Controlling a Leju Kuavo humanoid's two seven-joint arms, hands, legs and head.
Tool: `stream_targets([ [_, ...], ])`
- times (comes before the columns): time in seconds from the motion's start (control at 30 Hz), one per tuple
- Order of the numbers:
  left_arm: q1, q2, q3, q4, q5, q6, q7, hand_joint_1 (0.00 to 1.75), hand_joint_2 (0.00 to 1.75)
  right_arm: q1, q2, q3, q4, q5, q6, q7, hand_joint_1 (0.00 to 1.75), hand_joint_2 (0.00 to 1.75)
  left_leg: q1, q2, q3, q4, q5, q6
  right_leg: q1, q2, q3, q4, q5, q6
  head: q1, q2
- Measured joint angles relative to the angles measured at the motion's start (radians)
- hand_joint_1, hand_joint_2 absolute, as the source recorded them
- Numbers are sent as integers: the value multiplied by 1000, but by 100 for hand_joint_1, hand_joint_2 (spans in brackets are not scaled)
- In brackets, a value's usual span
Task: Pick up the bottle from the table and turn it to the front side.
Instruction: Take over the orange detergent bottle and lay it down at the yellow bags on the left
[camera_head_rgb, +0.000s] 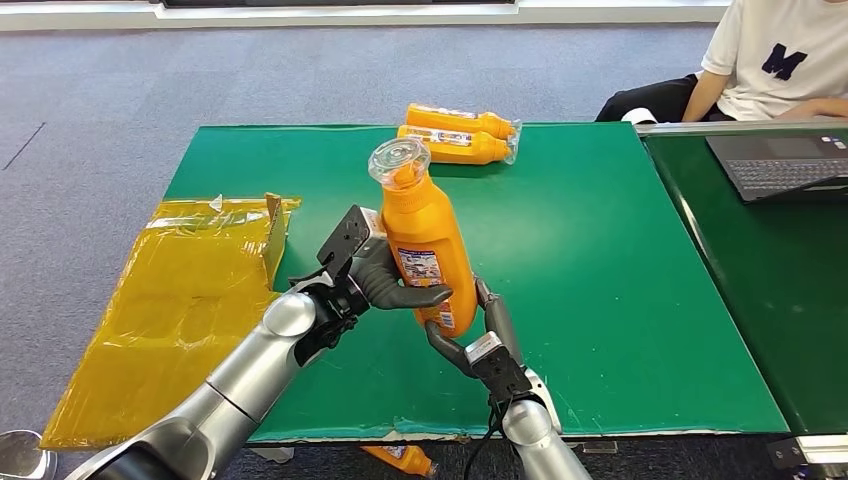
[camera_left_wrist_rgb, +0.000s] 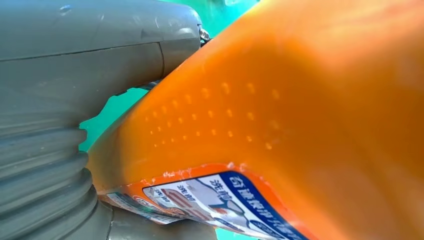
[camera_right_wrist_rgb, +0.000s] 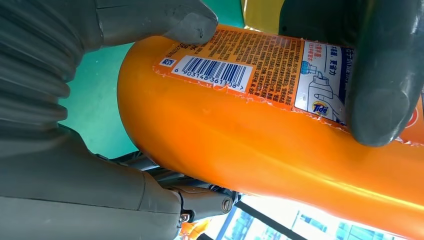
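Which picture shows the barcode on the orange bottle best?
The right wrist view: the barcode sits sharp and readable on the orange bottle. The head view shows the whole bottle upright in both hands, its label too small to read. The left wrist view shows blurry orange plastic and another label.

Grey carpet floor (camera_head_rgb: 100, 90) all round. Green table (camera_head_rgb: 620, 300) in the middle, second green table (camera_head_rgb: 790, 300) just beside it on the right. White strip of wall (camera_head_rgb: 620, 12) at the far edge.
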Motion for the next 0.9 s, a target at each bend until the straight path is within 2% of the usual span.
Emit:
stream_targets([
  [0.27, 7, 4, 0, -12, -10, 8, -2, 175, 175, 0, 0, 0, 0, 2, 2, 0, 175, 175, 0, 0, 0, 0, 0, 0, 0, 0, 0, 0, 0, 0, 0, 0],
  [0.4, 13, 6, 0, -23, -41, 28, -13, 175, 175, 1, 0, 0, 0, 9, -1, 3, 0, 175, 0, 0, 0, 0, 0, 0, 0, 0, 0, 0, 0, 0, 0, 0],
  [0.53, 22, 13, 0, -44, -99, 79, -31, 175, 175, 7, 0, 1, -11, 14, -3, 15, 0, 0, 0, 0, 0, 0, 0, 0, 0, 0, 0, 0, 0, 0, 0, 0],
  [0.67, 39, 29, 2, -66, -218, 169, -68, 175, 175, 28, 0, 1, -51, 15, -6, 35, 0, 0, 0, 0, 0, 0, 0, 0, 0, 0, 0, 0, 0, 0, 0, 0],
  [0.9, 59, 79, 41, -92, -539, 405, -116, 175, 175, 68, -3, 2, -175, 38, 10, 61, 0, 0, 0, 0, 0, 0, 0, 0, 1, 0, 0, 0, 0, 0, 0, 0],
])
